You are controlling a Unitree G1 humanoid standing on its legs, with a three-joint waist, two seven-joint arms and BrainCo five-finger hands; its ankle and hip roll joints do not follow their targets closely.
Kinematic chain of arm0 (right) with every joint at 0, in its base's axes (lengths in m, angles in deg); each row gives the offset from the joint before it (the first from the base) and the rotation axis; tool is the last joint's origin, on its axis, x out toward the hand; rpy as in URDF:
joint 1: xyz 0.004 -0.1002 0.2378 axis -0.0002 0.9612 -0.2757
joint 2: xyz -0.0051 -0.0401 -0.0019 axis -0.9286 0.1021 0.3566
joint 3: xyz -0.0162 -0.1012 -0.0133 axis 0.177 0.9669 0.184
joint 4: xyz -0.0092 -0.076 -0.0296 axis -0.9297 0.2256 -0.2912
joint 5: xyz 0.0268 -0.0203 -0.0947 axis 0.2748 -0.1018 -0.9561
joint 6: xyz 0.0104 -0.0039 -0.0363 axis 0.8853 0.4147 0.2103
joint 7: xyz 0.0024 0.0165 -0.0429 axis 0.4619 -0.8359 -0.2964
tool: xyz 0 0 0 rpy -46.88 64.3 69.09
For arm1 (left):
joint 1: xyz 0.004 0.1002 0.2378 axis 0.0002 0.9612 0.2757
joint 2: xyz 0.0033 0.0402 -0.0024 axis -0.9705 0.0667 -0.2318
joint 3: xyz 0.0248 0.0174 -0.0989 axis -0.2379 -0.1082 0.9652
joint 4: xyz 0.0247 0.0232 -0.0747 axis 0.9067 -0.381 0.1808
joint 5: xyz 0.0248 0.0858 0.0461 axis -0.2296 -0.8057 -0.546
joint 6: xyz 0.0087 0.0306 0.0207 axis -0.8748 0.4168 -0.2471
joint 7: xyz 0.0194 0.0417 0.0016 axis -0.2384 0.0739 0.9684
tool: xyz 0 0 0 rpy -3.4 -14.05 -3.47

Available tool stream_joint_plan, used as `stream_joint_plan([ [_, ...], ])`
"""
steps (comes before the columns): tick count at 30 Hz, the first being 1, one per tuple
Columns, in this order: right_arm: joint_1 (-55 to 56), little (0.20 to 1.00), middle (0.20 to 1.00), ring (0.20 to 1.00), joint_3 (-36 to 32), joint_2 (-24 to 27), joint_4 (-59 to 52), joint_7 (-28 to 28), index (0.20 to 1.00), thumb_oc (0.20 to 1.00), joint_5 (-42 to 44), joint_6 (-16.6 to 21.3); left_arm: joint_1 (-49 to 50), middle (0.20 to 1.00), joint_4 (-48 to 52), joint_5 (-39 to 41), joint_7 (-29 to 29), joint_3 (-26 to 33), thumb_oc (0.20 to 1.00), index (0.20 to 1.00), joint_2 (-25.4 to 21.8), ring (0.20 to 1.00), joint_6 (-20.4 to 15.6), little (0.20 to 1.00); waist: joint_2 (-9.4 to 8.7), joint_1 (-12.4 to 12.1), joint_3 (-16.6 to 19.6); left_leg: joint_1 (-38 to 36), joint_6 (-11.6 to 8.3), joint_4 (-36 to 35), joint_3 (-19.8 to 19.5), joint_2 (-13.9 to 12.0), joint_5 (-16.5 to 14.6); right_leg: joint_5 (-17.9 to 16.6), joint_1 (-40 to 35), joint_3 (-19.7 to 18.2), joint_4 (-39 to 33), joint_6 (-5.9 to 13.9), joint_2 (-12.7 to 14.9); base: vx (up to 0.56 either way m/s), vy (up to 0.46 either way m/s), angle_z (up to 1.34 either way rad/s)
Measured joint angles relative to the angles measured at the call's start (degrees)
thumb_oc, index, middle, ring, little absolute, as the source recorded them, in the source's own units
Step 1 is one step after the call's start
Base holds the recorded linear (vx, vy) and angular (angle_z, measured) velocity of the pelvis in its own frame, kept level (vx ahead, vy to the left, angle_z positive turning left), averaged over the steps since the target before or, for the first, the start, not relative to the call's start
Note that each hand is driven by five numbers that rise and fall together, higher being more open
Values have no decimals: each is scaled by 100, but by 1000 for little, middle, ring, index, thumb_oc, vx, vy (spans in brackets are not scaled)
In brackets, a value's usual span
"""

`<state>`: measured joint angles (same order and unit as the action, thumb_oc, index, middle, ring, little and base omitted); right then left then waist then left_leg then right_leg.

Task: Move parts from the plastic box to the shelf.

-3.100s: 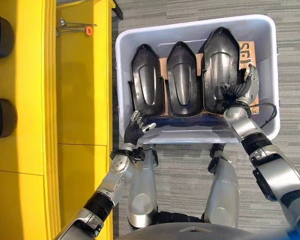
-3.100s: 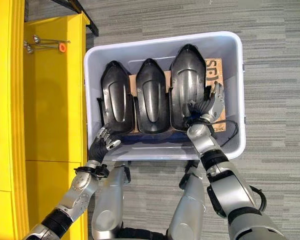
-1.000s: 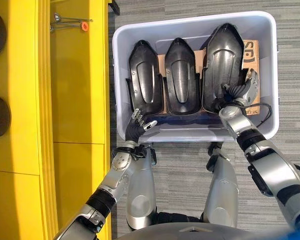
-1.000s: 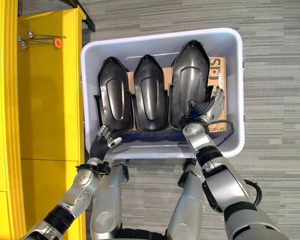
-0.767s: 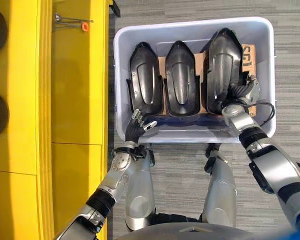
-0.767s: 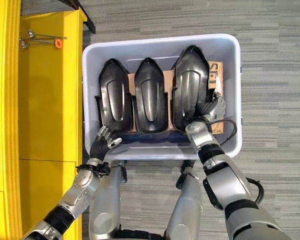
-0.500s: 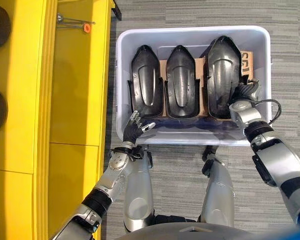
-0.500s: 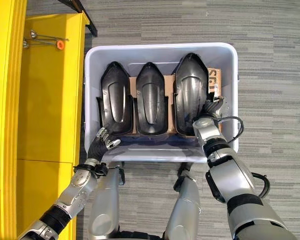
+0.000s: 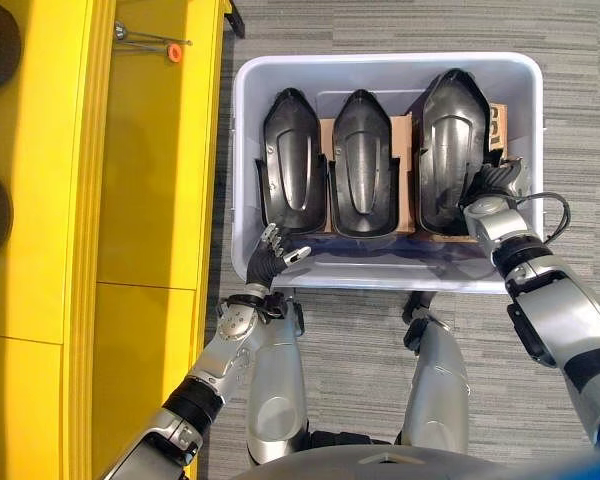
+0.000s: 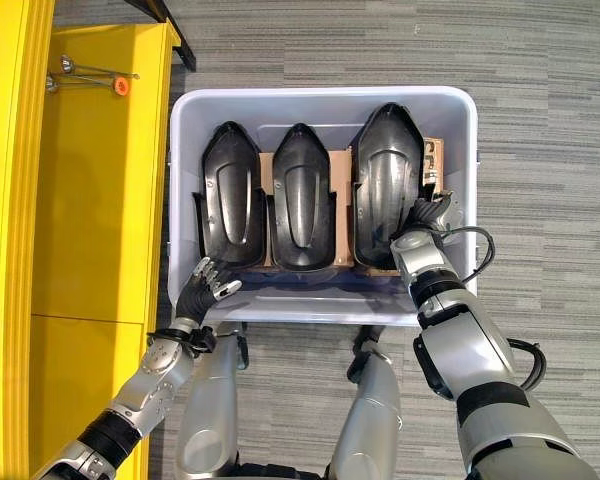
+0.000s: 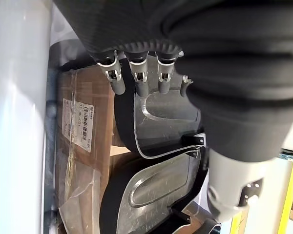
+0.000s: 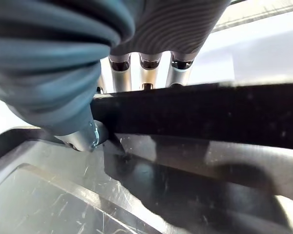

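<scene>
I log 3 glossy black moulded plastic parts in the pale grey plastic box (image 9: 242, 150); right hand (image 10: 427, 216) pinches the rightmost part's (image 9: 452, 140) edge, left hand (image 9: 271, 252) hangs open; thin grip risks slipping.

Lighting: bright, even, from overhead. Glare: sheen on black parts (image 9: 360, 165); white flare on plastic box (image 11: 14, 117) wall in left wrist view. Focus: right robot hand (image 12: 53, 73) cover blurred close up.
</scene>
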<state>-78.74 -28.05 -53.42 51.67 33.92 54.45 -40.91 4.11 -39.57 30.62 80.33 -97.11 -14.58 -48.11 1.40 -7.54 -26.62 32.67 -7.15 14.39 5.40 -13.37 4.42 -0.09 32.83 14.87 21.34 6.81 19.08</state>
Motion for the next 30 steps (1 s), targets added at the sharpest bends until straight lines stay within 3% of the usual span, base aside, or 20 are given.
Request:
stream_joint_plan([
  [5,768,200,200,200,-33,-65,-695,-129,200,200,95,826,63,1000,12,-17,10,140,1000,1000,3,1000,-13,1000,111,12,-16,-373,6,-79,62,4,-5,-31,-370,-6,-147,26,-12,7,30,-6],
  [6,1467,200,200,200,11,-154,-1963,-328,200,200,171,1012,348,1000,50,-20,101,373,1000,1000,46,1000,-25,1000,226,76,-38,-933,6,-285,207,7,-6,-122,-850,-27,-393,64,-38,23,108,-22],
  [8,1963,200,200,200,-39,-261,-2732,-417,200,200,229,1088,514,1000,78,-50,130,442,1000,1000,55,1000,-83,1000,328,138,-1,-1262,-12,-462,258,16,-4,-168,-1158,-67,-600,94,-66,31,69,-22],
  [9,2385,200,200,200,-142,-349,-3418,-430,200,200,144,1318,746,1000,232,-49,181,659,1000,1000,96,1000,-185,1000,348,112,14,-1517,29,-654,425,18,0,-230,-1311,-137,-770,111,-98,37,41,-21],
  [17,3075,200,200,200,-632,-650,-4291,141,200,200,-8,1392,1169,1000,204,-66,240,807,1000,1000,391,1000,-642,1000,277,289,-15,-2639,3,-1072,596,-23,-12,-344,-2453,-95,-1363,180,-238,95,35,-7],
  [21,3170,200,200,200,-788,-723,-4829,157,200,200,-8,1562,1355,1000,197,-110,241,791,1000,1000,456,1000,-839,1000,249,358,36,-3029,-10,-1187,653,-50,-21,-372,-2849,-74,-1543,188,-291,119,63,-6],
  [26,3234,200,200,200,-716,-824,-5276,-406,200,200,77,1356,1590,1000,204,-121,201,776,1000,1000,487,1000,-926,1000,159,337,273,-3284,-3,-1222,653,-42,-66,-362,-3149,-14,-1591,209,-287,113,102,4],
  [30,3305,200,200,200,-417,-863,-5407,-1081,200,200,349,1083,1769,1000,206,-106,-374,707,1000,1000,456,1000,-920,1000,5,145,638,-3371,-19,-1215,634,-40,-103,-354,-3326,38,-1680,203,-285,-6,127,8],
])
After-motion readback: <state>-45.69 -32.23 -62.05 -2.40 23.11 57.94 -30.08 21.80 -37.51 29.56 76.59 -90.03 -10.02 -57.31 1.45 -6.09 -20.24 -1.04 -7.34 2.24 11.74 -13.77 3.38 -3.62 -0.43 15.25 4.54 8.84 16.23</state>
